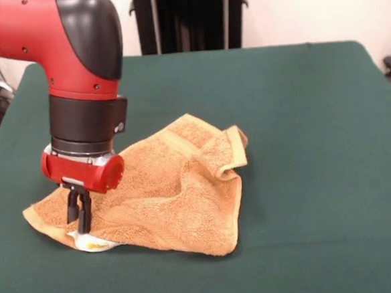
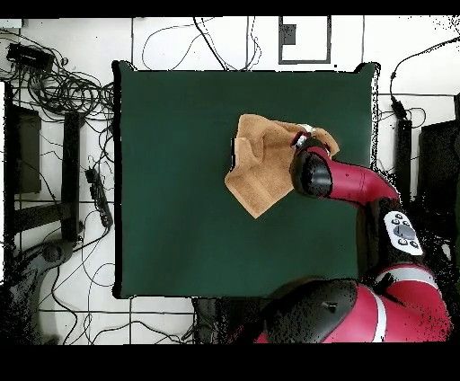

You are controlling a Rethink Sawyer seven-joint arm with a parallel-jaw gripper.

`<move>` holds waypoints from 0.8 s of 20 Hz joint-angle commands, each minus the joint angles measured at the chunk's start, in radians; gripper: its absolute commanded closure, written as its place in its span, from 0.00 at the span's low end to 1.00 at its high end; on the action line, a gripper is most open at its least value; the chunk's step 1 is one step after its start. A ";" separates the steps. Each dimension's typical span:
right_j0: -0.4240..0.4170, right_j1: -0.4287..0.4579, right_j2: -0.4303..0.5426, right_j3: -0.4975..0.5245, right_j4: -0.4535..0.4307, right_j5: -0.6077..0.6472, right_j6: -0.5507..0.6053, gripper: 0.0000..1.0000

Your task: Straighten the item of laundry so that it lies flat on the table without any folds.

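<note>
The orange-tan towel (image 1: 172, 195) lies rumpled on the green table (image 1: 300, 112), left of the middle in the front view. Its far right corner (image 1: 228, 154) is folded over onto itself, and a crease runs through the middle. My gripper (image 1: 80, 225) slants down at the towel's front left edge, with its fingers (image 1: 85, 214) close together, pinching the cloth beside the white tag (image 1: 95, 245). In the overhead view the towel (image 2: 259, 166) lies right of the table's centre, and the arm covers its right part, with the gripper (image 2: 301, 139) at that edge.
Green felt (image 2: 180, 180) shows on all sides of the towel. The red arm (image 2: 359, 184) reaches in over the table's right edge in the overhead view. Cables and black stands (image 2: 63, 90) lie on the floor around the table.
</note>
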 commanded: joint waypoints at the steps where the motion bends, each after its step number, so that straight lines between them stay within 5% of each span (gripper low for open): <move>1: 0.104 0.059 -0.004 0.172 -0.013 0.076 0.092 1.00; 7: 0.270 0.042 -0.167 0.246 0.124 0.059 0.299 1.00; 16: 0.368 0.003 -0.238 0.384 0.299 0.031 0.340 1.00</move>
